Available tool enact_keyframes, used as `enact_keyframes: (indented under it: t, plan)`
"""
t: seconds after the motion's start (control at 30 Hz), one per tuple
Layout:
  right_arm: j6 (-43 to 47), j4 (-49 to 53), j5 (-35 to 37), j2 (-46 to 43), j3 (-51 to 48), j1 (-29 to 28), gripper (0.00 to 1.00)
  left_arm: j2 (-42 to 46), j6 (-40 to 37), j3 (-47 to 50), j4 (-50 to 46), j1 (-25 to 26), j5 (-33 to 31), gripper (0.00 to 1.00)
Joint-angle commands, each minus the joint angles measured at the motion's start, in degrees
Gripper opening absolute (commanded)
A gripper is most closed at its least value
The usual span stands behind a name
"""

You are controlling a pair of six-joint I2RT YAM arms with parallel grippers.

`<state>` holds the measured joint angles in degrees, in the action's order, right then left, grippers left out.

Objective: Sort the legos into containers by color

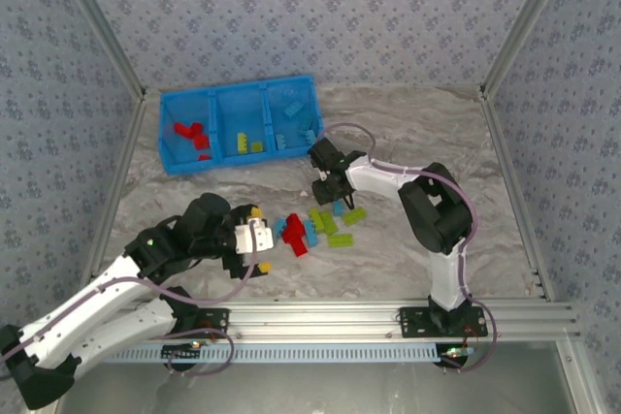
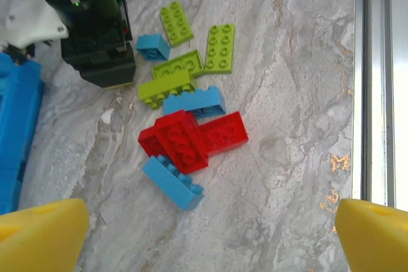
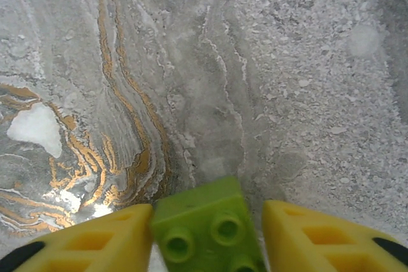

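Observation:
Loose legos lie in a pile mid-table: red ones (image 2: 185, 138), light blue ones (image 2: 172, 183) and lime ones (image 2: 220, 46). My left gripper (image 2: 207, 221) hangs open and wide just near of the pile, nothing between its yellow fingertips (image 2: 51, 227); from above it is at the pile's left (image 1: 255, 238). My right gripper (image 3: 207, 211) is closing on a lime lego (image 3: 204, 224), at the pile's far edge (image 1: 327, 189). The blue bin (image 1: 184, 167) at back left holds red legos (image 1: 189, 133) in its left container, lime ones (image 1: 247, 144) in the middle, blue ones (image 1: 291, 121) in the right.
The right arm's black wrist (image 2: 95, 36) stands over the far side of the pile. The bin's wall (image 2: 16, 125) is at the left edge of the left wrist view. A metal rail (image 1: 388, 317) runs along the table's near edge; patterned walls enclose the other sides.

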<state>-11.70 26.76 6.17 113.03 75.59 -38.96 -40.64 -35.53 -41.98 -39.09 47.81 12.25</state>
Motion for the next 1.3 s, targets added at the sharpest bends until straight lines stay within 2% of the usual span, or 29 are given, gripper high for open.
enact_keyframes:
  t: [0.0, 0.13, 0.27, 0.4, 0.5, 0.63, 0.8, 0.97, 1.1, 1.2, 1.27]
  plan:
    - [-0.2, 0.7, -0.7, 0.8, 1.3, 0.2, 0.42, 2.1, -3.3, 1.4, 2.7, 0.5, 2.1, 0.99]
    - [-0.3, 1.5, -0.8, -1.2, 2.1, 0.4, 0.35, 3.4, -4.8, 2.7, 3.7, 0.2, 0.7, 0.99]
    - [0.8, 1.8, 0.0, -7.6, 4.6, -0.5, 0.28, 4.2, -4.3, 3.8, 7.0, -0.9, -2.2, 0.99]
    - [4.5, -1.9, 0.1, -12.9, 7.2, -4.6, 0.27, 5.9, 1.8, 4.9, 14.1, -5.0, -8.4, 0.99]
    - [7.0, -8.3, -0.9, -12.5, 9.4, -7.9, 0.27, 6.6, 8.1, 4.1, 18.1, -9.4, -12.9, 0.99]
    - [7.8, -11.1, 0.6, -4.9, 18.7, -9.9, 0.27, 7.1, 18.3, 2.4, 20.6, -13.8, -15.5, 0.99]
    - [9.6, -14.2, 1.6, 9.0, 32.5, -9.5, 0.27, 6.5, 19.1, 0.8, 18.7, -15.6, -16.6, 0.99]
    - [9.7, -12.0, -0.7, 24.6, 50.4, -9.1, 0.28, 7.2, 20.8, -1.3, 15.9, -17.5, -16.9, 0.99]
    - [10.6, -10.3, -1.3, 33.3, 61.4, -9.0, 0.28, 8.9, 22.5, -1.3, 16.3, -19.5, -17.8, 0.99]
    - [11.1, -8.4, -1.6, 37.2, 67.0, -9.2, 0.36, 10.1, 23.1, -0.5, 17.3, -20.3, -17.7, 0.99]
    - [11.9, -8.1, -1.8, 37.7, 68.2, -9.5, 0.45, 10.1, 23.2, -0.4, 17.4, -20.3, -17.7, 0.99]
